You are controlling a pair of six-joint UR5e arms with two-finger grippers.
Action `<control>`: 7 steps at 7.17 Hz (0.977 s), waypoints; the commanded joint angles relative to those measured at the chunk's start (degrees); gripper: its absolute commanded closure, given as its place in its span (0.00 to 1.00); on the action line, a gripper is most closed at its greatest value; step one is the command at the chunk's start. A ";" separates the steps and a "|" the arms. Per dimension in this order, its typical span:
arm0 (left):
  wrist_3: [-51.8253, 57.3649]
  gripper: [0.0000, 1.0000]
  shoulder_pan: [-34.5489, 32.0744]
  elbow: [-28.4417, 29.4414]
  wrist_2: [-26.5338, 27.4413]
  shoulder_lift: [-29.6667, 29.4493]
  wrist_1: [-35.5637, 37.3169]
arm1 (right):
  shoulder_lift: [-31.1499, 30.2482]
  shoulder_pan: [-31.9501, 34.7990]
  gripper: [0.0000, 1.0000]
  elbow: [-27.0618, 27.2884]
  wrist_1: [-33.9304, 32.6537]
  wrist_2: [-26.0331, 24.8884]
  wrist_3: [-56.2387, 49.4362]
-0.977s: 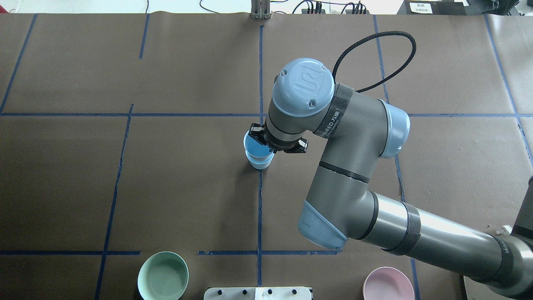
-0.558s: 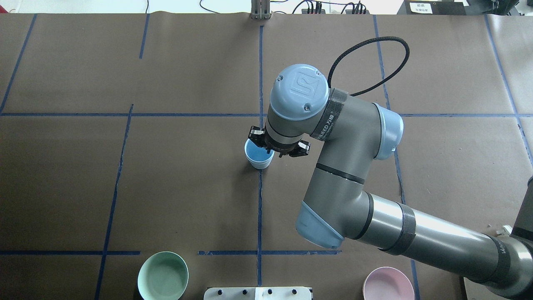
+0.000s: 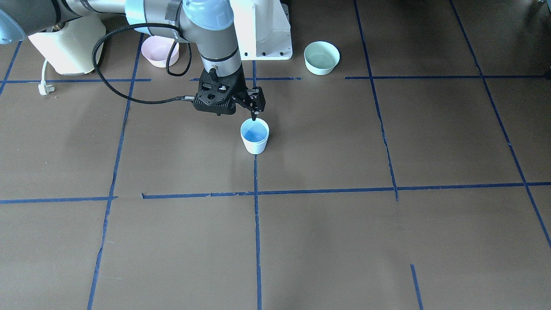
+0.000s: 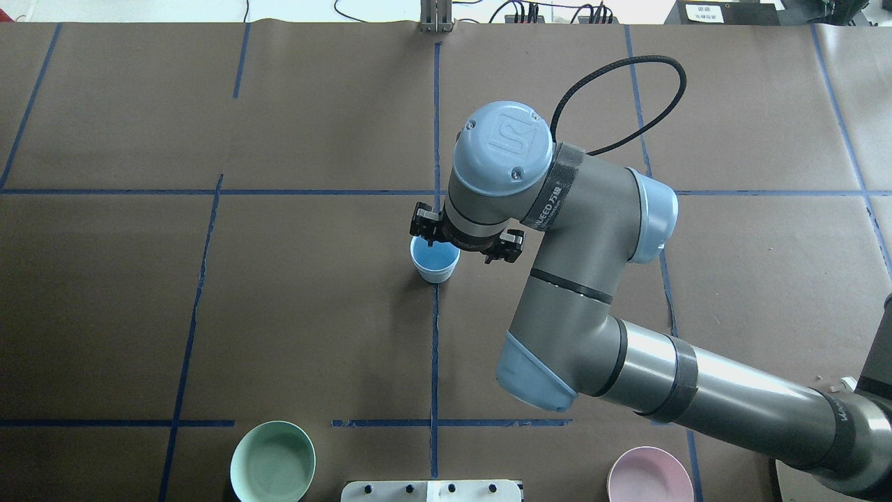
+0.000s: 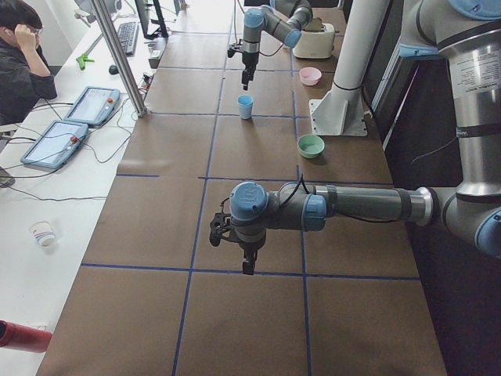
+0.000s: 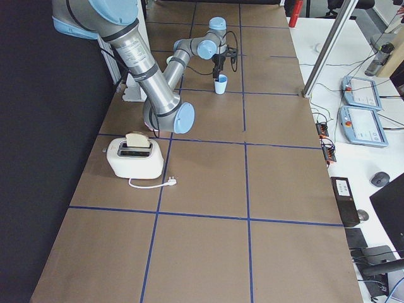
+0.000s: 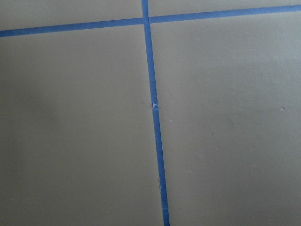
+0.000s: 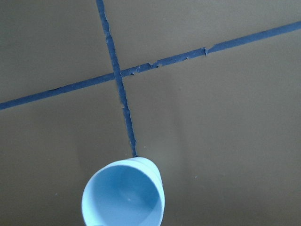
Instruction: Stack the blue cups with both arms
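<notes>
The two pale blue cups (image 4: 435,260) stand nested as one stack on the blue tape line at the table's middle; they also show in the front view (image 3: 255,136) and the right wrist view (image 8: 123,198), where a double rim shows. My right gripper (image 4: 465,239) hangs just above the stack, jaws spread, holding nothing. One fingertip (image 3: 254,114) is over the stack's rim. My left gripper (image 5: 247,265) shows only in the left side view, pointing down over bare table far from the cups. It is open.
A mint-green bowl (image 4: 272,461) and a pink bowl (image 4: 649,475) sit near the robot's edge, either side of the white pedestal (image 3: 262,30). A toaster (image 6: 134,156) stands on the right arm's side. An operator (image 5: 19,55) sits at the side bench.
The upper cup, held tilted over the lower one a second ago, has dropped fully into it. My right gripper has let go, spread its jaws and lifted slightly.
</notes>
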 commanded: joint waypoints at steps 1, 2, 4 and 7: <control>0.31 0.00 0.16 0.81 0.57 -0.75 0.16 | -5.57 10.87 0.01 -0.15 -0.20 10.49 -16.33; 0.31 0.00 0.16 1.16 0.66 -0.93 0.16 | -9.79 17.02 0.01 -0.32 -0.37 13.93 -27.64; 0.13 0.00 0.25 1.16 0.66 -1.19 0.16 | -20.23 28.98 0.01 -0.24 -0.37 19.57 -51.54; -0.04 0.00 0.16 1.16 0.57 -1.46 0.78 | -37.54 41.91 0.01 0.46 0.33 21.95 -80.14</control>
